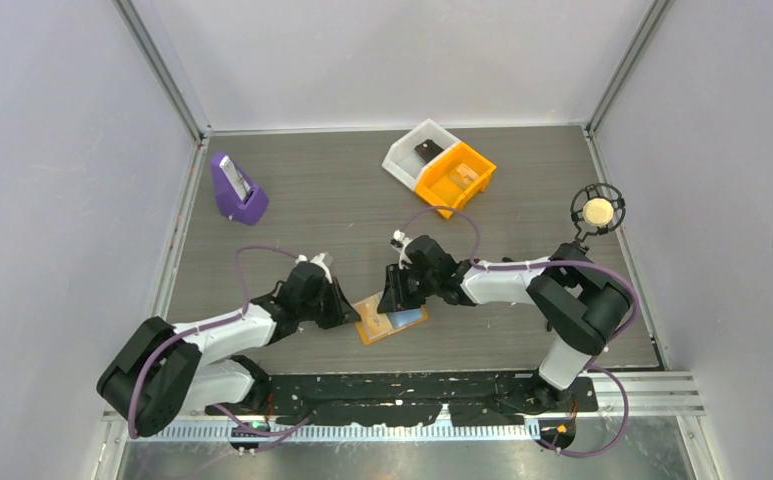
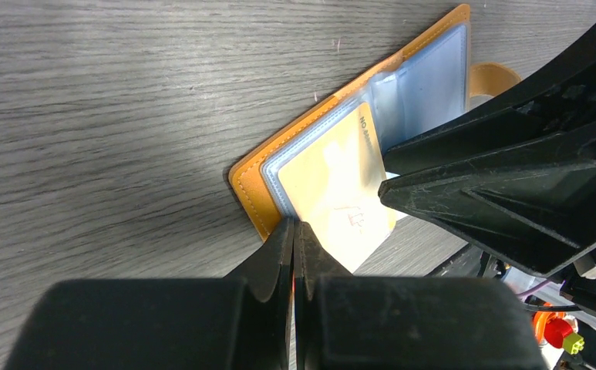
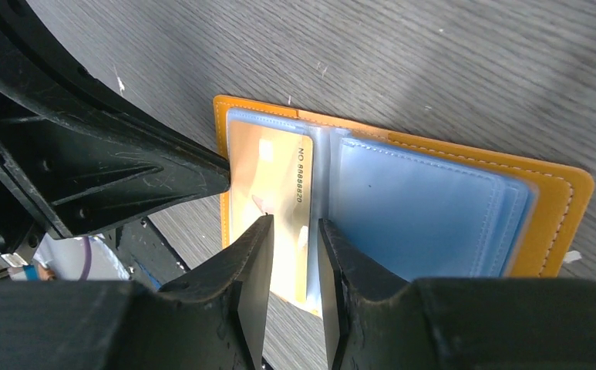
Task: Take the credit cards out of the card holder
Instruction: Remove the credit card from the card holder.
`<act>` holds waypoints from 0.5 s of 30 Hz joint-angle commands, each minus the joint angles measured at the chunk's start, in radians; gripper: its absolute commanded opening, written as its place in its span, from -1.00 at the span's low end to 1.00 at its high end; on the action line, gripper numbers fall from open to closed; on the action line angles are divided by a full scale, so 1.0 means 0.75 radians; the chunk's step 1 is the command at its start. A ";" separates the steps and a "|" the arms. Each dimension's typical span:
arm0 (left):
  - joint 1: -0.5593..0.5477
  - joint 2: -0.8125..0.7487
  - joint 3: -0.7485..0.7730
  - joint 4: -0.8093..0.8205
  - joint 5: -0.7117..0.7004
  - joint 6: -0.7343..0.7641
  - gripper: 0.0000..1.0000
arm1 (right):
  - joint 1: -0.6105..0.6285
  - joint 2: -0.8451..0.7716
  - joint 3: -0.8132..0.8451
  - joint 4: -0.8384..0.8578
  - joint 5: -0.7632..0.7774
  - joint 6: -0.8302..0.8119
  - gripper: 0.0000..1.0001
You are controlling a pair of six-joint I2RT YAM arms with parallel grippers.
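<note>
Starting with the top view: the card holder [image 1: 390, 322] lies open on the table [image 1: 312, 215], near the front edge and between the two arms. The left gripper [image 1: 355, 316] meets its left side and the right gripper [image 1: 393, 306] stands over its middle, so both claws hide part of it. Well apart, at the far side, a white bin [image 1: 409, 152] and an orange bin [image 1: 457, 176] sit touching, each with a small item inside (too small to identify). A purple stand [image 1: 237, 190] sits far left. A round disc in a black ring mount [image 1: 597, 210] stands at the right edge. The table is dark grey wood grain. Pale grey walls [image 1: 62, 200] and aluminium corner posts [image 1: 167, 75] enclose it, and a black base plate [image 1: 412, 385] carries the arms.

Left wrist view: the left fingers are closed on the card holder's edge. Their tips rest at the holder's orange corner, just beside a gold credit card [image 2: 329, 181] lying on that page. The right gripper's black body blocks the holder's other half, and one of its fingertips touches the card.

Right wrist view: the right fingers stand slightly spread over the card's lower end, with the card showing through the gap. Whether they touch it cannot be told. The card juts past the holder's near edge. The right-hand page shows light blue sleeves [image 3: 425, 208]. The left claw's tip meets the card's left edge.
</note>
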 commanded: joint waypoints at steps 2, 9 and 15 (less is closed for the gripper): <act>-0.008 0.048 -0.020 -0.039 -0.060 0.030 -1.00 | -0.028 -0.010 -0.032 0.056 -0.046 0.015 -0.30; -0.030 0.056 -0.049 0.015 -0.073 -0.010 -1.00 | -0.029 0.001 -0.054 0.114 -0.096 0.051 -0.36; -0.047 0.087 -0.051 0.025 -0.075 -0.017 -1.00 | -0.033 0.000 -0.085 0.231 -0.153 0.117 -0.61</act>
